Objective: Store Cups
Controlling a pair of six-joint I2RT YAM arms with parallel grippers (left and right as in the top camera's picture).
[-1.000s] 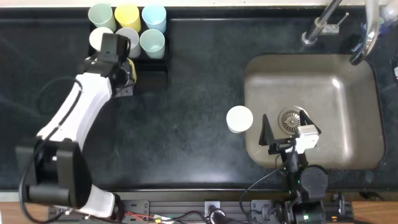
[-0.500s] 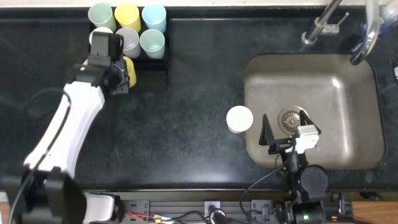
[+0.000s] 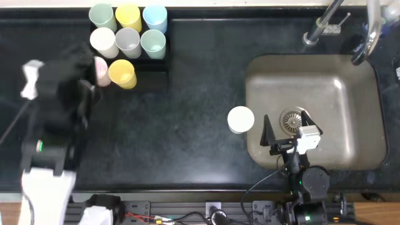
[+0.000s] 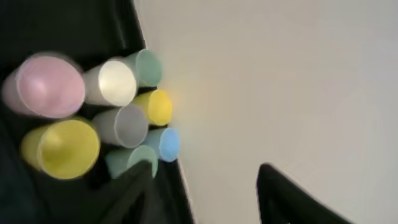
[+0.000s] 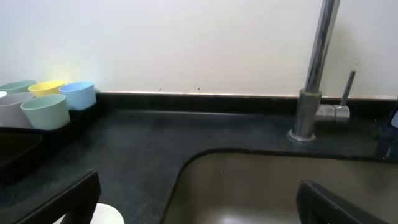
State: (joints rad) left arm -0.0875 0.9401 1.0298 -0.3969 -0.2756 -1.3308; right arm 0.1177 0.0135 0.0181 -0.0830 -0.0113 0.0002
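Lone white cup (image 3: pixel 240 119) standing on the dark bench (image 3: pixel 187 125), just beside the sink (image 3: pixel 350 75) rim and well apart from the other cups. Parked right next to the right gripper (image 3: pixel 284 122), outside one of its fingers rather than between them. Fingers there spread wide over the sink edge, nothing held. Cup on end, long axis straight up and down; can't tell whether mouth or base faces up.

Eight more cups packed in the black rack (image 3: pixel 153 78) at the bench's back left, all upright with mouths up, pink cup (image 3: pixel 99 70) and yellow cup (image 3: pixel 122 73) in the near row. Left gripper (image 4: pixel 205 169) about half open and empty, off to the rack's left side, cups well clear of its fingers.
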